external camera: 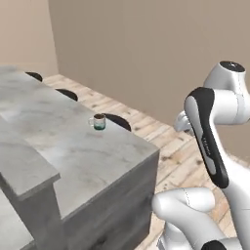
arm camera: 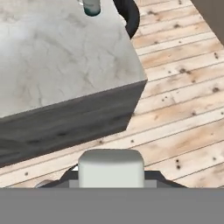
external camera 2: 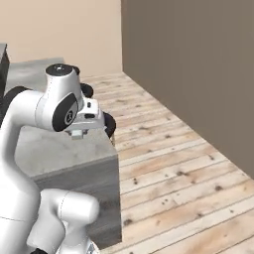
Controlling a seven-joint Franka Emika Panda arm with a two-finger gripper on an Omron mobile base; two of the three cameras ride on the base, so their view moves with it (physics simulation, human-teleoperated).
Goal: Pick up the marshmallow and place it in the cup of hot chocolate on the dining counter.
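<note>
Gripper [arm camera: 111, 186] clamps the marshmallow [arm camera: 111, 168] off the dining counter's [external camera: 73, 141] end, over the floor. Carry step, I judge. Next it must travel across that counter to the cup of hot chocolate [external camera: 99, 121] near the far edge, then let go above it.

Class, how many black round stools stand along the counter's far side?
3. The nearest stool sits just behind the cup on the counter. The middle stool is further along, and the farthest stool is at the back. Others may be hidden.
</note>
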